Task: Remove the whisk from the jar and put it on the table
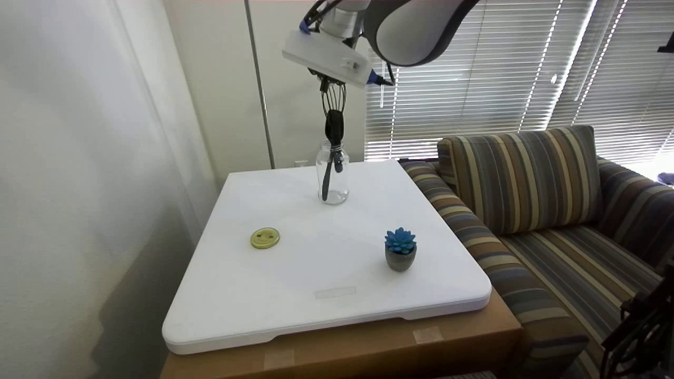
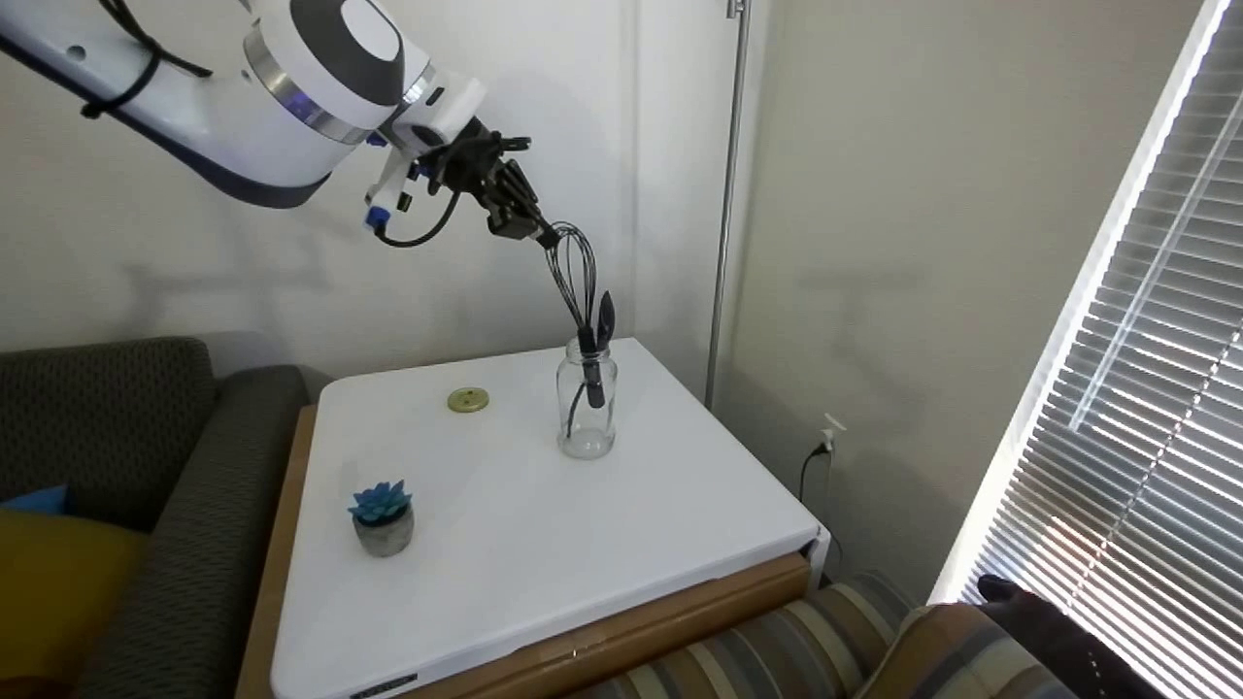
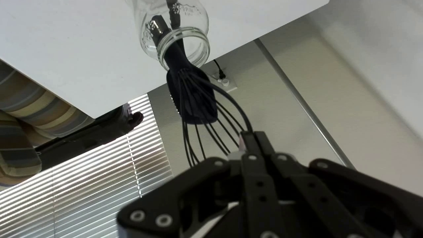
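Your black gripper (image 3: 252, 135): pinching black balloon-wire whisk (image 2: 586, 337) by its head. Required: straight lift from clear glass jar (image 2: 590, 428).

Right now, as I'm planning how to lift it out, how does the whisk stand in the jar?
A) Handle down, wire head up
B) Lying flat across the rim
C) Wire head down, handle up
A: in an exterior view, the whisk has its wire head above the jar, and its handle shows through the glass.
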Action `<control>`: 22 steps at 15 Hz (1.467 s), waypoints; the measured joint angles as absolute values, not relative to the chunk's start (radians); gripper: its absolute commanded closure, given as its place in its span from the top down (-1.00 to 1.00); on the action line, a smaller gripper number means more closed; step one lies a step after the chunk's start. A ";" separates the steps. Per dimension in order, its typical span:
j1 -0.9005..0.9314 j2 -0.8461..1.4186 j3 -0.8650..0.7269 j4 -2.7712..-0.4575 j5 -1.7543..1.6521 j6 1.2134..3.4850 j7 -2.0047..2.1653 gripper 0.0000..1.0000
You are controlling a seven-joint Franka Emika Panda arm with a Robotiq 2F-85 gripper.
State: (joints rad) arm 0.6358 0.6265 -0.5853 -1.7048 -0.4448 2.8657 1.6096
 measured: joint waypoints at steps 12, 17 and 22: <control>0.645 0.622 -0.629 -1.667 -0.446 2.867 1.663 -0.99; 0.650 0.621 -0.640 -1.644 -0.446 2.867 1.676 -0.99; 0.649 0.617 -0.640 -1.625 -0.446 2.867 1.677 -0.99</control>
